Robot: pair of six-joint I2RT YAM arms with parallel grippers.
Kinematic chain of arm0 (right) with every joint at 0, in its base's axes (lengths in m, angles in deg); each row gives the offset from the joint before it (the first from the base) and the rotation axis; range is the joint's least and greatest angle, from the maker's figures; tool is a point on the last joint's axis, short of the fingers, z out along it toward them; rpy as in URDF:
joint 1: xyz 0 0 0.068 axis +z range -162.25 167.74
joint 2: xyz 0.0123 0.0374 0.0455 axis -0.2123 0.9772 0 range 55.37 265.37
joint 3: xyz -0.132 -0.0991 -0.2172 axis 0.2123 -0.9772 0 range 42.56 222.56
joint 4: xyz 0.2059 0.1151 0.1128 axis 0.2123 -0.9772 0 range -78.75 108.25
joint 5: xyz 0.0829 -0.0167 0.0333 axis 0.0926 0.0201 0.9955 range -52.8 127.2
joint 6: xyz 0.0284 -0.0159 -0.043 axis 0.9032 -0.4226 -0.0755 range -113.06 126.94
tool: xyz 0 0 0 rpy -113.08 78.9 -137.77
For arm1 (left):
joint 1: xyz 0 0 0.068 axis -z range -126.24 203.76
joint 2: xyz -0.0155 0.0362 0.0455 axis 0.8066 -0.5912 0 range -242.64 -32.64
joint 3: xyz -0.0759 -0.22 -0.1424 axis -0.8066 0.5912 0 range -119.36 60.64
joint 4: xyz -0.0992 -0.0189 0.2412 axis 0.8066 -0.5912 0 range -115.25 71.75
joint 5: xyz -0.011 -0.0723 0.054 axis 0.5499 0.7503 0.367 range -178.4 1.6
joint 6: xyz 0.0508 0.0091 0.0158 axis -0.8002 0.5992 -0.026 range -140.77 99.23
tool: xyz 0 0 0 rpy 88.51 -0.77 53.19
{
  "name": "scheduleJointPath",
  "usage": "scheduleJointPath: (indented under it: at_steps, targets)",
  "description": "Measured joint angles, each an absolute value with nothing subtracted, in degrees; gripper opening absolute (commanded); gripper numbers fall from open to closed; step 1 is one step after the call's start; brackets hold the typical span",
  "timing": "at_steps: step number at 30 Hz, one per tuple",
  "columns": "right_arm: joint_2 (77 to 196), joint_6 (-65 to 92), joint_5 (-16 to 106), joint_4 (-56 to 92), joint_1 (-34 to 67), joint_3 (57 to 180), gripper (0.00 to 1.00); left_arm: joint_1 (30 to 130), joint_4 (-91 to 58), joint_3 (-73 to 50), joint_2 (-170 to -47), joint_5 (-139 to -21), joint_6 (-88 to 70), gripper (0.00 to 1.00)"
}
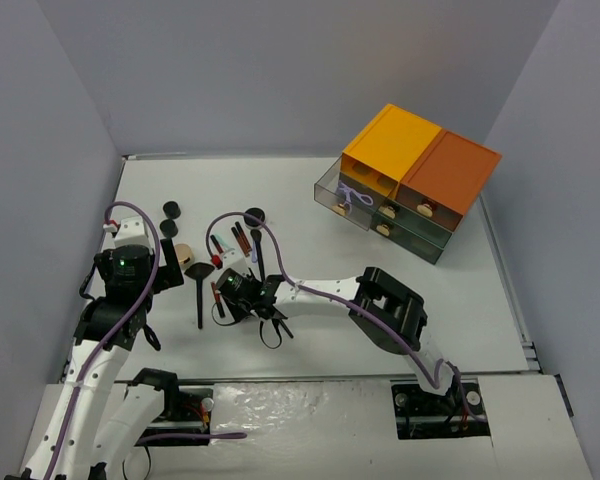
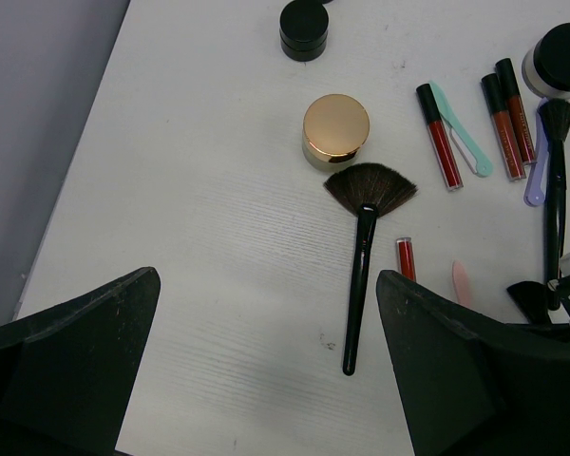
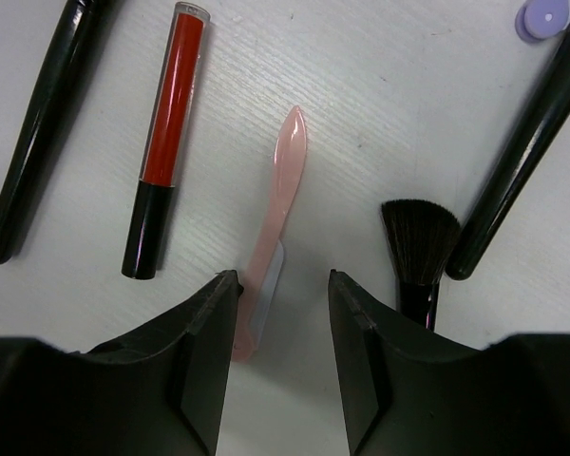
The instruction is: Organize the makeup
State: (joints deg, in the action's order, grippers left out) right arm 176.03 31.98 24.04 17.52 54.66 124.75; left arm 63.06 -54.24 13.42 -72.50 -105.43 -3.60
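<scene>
Makeup [image 1: 240, 237] is scattered over the table's [image 1: 420, 320] left half, well apart from the drawer box [image 1: 410, 180] at far right. The right gripper [image 3: 280, 285] is kept partly open astride a pink spatula [image 3: 283, 180], unclamped. The left gripper [image 2: 268, 275] is spread wide, empty, near a fan brush [image 2: 361, 256].

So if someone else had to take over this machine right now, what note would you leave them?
Left gripper: open, empty, hovering above the black fan brush and the gold-lidded round jar.
Right gripper: jaws apart, low, straddling the thin pink plastic spatula, not closed on it.
Makeup: brushes, jars, red gloss tubes and spatulas all lie loose on the white table, left of centre.
Orange-topped dark drawer box stands at the far right; I cannot tell what it holds.
Done: nothing visibly sorted. Left: nearly everything, probably starting with the pink spatula.
</scene>
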Motion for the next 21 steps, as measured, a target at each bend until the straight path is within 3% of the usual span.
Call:
scheduleJointPath:
  at_steps: [10, 13, 18, 21]
  targets:
    - [178.1, 34.6, 22.0, 13.4, 56.2, 128.1, 0.38, 63.0, -54.3, 13.4, -72.6, -105.5, -3.6, 0.97]
    - [178.4, 35.1, 21.9, 12.8, 56.4, 128.5, 0.29, 63.1, -54.4, 13.4, -72.6, -105.5, -3.6, 0.97]
    - [178.6, 36.0, 21.5, 12.2, 56.4, 128.9, 0.01, 63.1, -54.4, 13.4, -72.6, -105.5, -3.6, 0.97]
    - [178.6, 36.0, 21.3, 12.1, 56.4, 128.9, 0.00, 63.1, -54.4, 13.4, -72.6, -105.5, -3.6, 0.97]
